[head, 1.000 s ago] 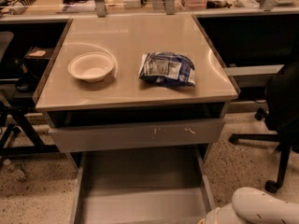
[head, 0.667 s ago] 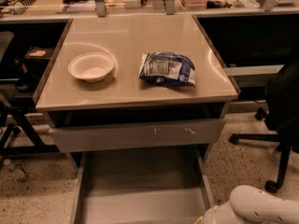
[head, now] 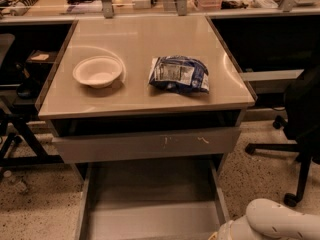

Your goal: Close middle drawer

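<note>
Currently: the tan surface (head: 140, 39) fills most of the view, with grey drawers stacked beneath its front edge.

Middle drawer (head: 150, 194): pulled far out toward me, its long shallow grey tray open to view from under the unit down to the bottom edge of the frame. Side rails are visible left and right. Its flat front is cut off at the bottom edge.

Above it, the taller grey drawer front (head: 125, 145) with pale scratch marks right of centre stands slightly proud of the frame, with a dark gap between it and the surface.

A black office chair (head: 305, 109) is on the speckled floor at right, well apart from the drawers.

My white arm (head: 280, 224) sits in the lower right corner, just beside the tray's right rail. My hand lies past the frame edge there, so I cannot tell whether it is apart or together.

On the surface there is a blue and white snack bag (head: 179, 74) lying flat right of centre. A white bowl (head: 98, 71) sits upright to its left, near the bag but apart from it.
</note>
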You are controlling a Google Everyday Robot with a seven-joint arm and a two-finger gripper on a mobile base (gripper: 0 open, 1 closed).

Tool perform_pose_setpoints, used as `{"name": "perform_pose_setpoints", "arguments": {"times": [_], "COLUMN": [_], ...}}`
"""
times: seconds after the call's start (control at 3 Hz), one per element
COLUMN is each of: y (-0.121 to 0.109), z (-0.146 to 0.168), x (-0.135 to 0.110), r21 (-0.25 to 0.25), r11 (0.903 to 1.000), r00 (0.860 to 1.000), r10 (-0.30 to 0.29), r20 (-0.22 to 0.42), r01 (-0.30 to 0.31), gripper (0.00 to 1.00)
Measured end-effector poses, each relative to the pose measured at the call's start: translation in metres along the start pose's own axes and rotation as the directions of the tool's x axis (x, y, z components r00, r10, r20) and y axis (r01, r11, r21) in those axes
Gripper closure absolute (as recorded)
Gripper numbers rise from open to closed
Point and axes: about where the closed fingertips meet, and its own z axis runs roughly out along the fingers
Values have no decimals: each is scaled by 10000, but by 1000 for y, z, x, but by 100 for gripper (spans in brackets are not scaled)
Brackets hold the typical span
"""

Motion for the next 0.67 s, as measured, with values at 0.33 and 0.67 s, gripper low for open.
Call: {"name": "perform_pose_setpoints", "arguments": {"times": [0.33, 0.67], "y": [0, 0], "z": [0, 0], "x": [0, 0], "r21": [-1, -1], "r11": [10000, 10000], "r00": [10000, 10000], "r10": [0, 0], "r20": [0, 0], "r01": [0, 0], "gripper": [34, 11]}}
